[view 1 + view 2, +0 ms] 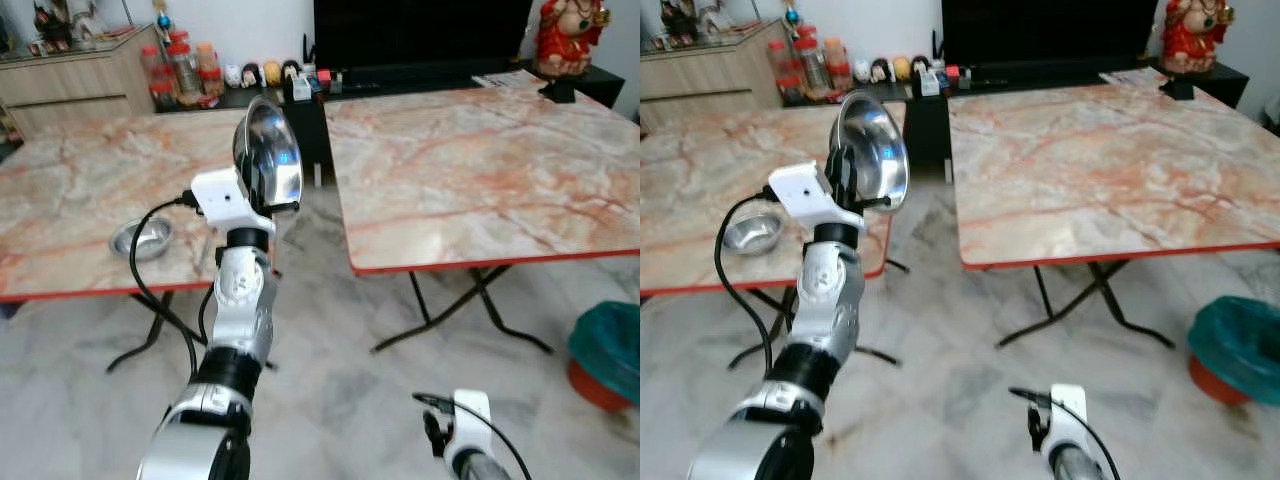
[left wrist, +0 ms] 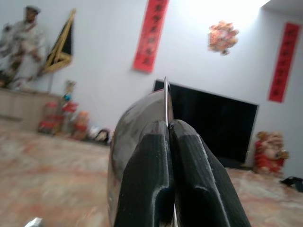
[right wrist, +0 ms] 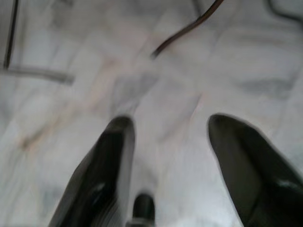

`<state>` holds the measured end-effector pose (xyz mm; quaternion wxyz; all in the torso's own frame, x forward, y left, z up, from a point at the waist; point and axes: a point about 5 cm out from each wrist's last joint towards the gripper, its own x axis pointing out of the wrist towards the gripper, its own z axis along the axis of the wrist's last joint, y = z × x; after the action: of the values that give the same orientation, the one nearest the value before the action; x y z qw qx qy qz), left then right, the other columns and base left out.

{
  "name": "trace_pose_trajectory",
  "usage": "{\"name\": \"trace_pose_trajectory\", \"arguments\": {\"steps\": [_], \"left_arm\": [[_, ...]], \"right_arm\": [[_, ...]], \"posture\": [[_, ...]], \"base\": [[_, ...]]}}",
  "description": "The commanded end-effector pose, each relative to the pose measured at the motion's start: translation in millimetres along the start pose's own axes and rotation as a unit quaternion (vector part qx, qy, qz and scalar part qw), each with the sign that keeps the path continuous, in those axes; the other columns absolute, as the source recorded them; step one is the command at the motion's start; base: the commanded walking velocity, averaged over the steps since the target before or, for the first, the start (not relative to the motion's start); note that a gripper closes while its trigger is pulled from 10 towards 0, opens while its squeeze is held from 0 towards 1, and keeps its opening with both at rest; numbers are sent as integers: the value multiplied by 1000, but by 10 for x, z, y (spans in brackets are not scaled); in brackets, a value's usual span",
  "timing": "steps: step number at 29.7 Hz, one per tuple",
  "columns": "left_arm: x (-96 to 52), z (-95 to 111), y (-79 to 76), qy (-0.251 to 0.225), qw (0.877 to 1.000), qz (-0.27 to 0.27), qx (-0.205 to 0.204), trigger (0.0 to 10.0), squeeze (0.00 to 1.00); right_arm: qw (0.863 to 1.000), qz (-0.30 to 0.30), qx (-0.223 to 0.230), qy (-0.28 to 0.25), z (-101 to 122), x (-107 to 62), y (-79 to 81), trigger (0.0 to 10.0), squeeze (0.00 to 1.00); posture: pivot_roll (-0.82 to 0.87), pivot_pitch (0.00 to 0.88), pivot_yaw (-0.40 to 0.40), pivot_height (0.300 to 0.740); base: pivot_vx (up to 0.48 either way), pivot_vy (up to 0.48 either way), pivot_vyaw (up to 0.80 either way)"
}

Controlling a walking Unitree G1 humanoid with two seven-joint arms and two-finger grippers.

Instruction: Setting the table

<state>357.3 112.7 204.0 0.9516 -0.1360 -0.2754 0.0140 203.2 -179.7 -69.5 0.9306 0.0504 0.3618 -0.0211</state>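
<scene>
My left gripper point(image 1: 262, 190) is raised in front of me, shut on the rim of a shiny steel bowl point(image 1: 268, 153) held on edge, above the gap between two marble tables. In the left wrist view the black fingers point(image 2: 147, 179) pinch the bowl's thin rim point(image 2: 165, 99). A second small steel bowl point(image 1: 141, 238) rests on the left table point(image 1: 70, 190) near its front edge. My right arm hangs low by the floor; its gripper point(image 3: 168, 156) is open with nothing between the fingers.
The right marble table point(image 1: 480, 170) stands bare, with red edging and folding legs. A teal and red basin point(image 1: 610, 355) sits on the floor at right. A dark TV console point(image 1: 420, 40), jars point(image 1: 180, 70) and a red figurine point(image 1: 568, 35) line the back wall.
</scene>
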Motion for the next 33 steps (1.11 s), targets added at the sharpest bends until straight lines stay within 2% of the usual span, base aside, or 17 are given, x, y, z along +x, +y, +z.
{"name": "trace_pose_trajectory", "arguments": {"steps": [1,19,27,28,31,32,33], "left_arm": [[36,68,-17,-15,1000,-8,4,10000,0],[-142,6,146,3,1000,6,18,10000,0],[-446,-151,400,52,997,30,45,10000,0],[-526,-192,459,65,996,33,55,10000,0],[-613,-243,517,83,994,36,63,10000,0],[-726,-340,581,114,990,38,71,10000,0],[-778,-387,609,130,988,38,74,10000,0]], "right_arm": [[1000,3,-6,-7,31,10,22,10000,0],[1000,12,-16,-2,13,9,53,10000,0],[1000,12,-13,-2,16,10,49,10000,0],[1000,13,-13,-2,17,10,52,10000,0],[1000,13,-13,-2,20,11,52,10000,0],[1000,13,-12,-2,20,12,53,10000,0],[1000,13,-12,-2,20,12,54,10000,0]], "posture": [[-32,0,41,740],[-18,0,39,740],[-12,0,37,740],[-11,0,36,740],[-8,0,37,740],[-7,0,38,740],[-7,0,38,740]], "base": [[0,-349,0],[0,-301,0],[0,0,0],[0,0,0],[0,0,0],[0,0,0],[0,0,0]]}}
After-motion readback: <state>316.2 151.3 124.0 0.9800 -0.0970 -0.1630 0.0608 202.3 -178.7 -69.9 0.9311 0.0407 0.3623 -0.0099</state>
